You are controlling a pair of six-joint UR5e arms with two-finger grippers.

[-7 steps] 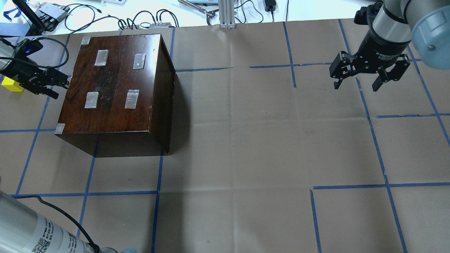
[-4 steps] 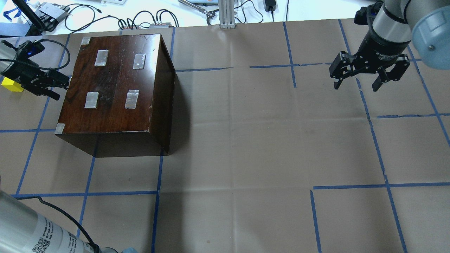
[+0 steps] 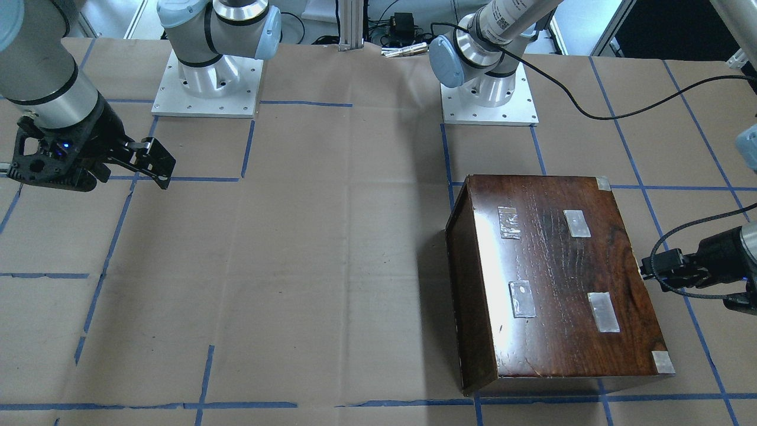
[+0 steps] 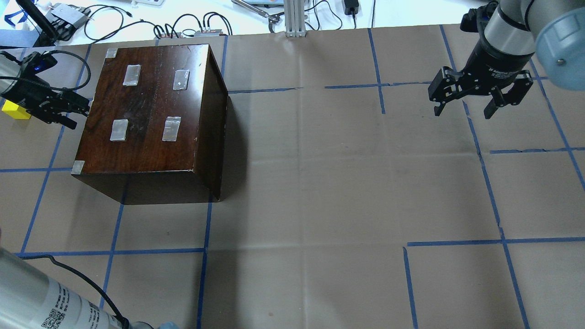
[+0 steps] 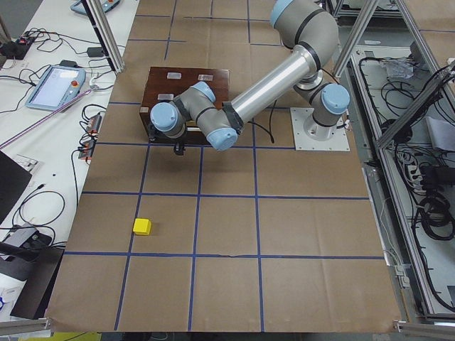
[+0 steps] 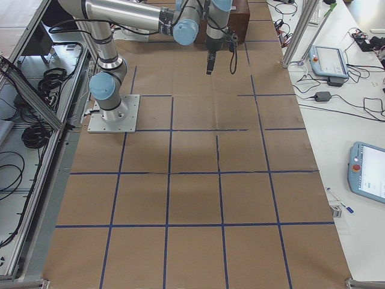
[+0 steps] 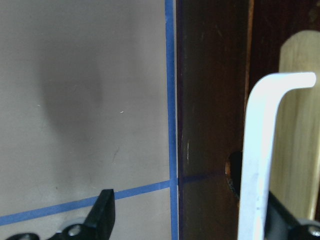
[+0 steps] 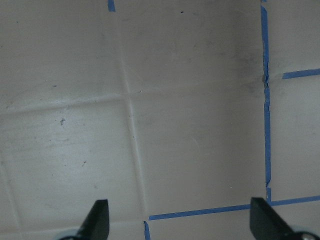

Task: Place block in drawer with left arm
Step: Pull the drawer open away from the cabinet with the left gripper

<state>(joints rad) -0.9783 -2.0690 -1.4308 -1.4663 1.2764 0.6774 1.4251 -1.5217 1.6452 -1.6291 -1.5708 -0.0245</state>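
Observation:
The yellow block [image 4: 11,110] lies on the paper at the table's far left, behind my left gripper; it also shows in the exterior left view [image 5: 142,226]. My left gripper [image 4: 77,114] is open and empty, level with the left face of the dark-brown cabinet [image 4: 151,109], fingertips close to it. In the left wrist view the gripper [image 7: 192,220] faces the drawer's dark front panel [image 7: 210,100] with its finger notch [image 7: 232,172]; pale wood [image 7: 297,150] and a white bent bar [image 7: 260,150] show at the right. My right gripper [image 4: 462,112] is open and empty at the far right.
The cabinet top carries several tape patches [image 4: 171,129]. Blue tape lines [image 4: 205,228] grid the brown paper. Cables and boxes [image 4: 192,27] lie beyond the table's far edge. The left arm's black cable [image 3: 591,106] trails over the table.
My left gripper has stayed in place beside the cabinet. The block, the cabinet and the right arm have not moved.

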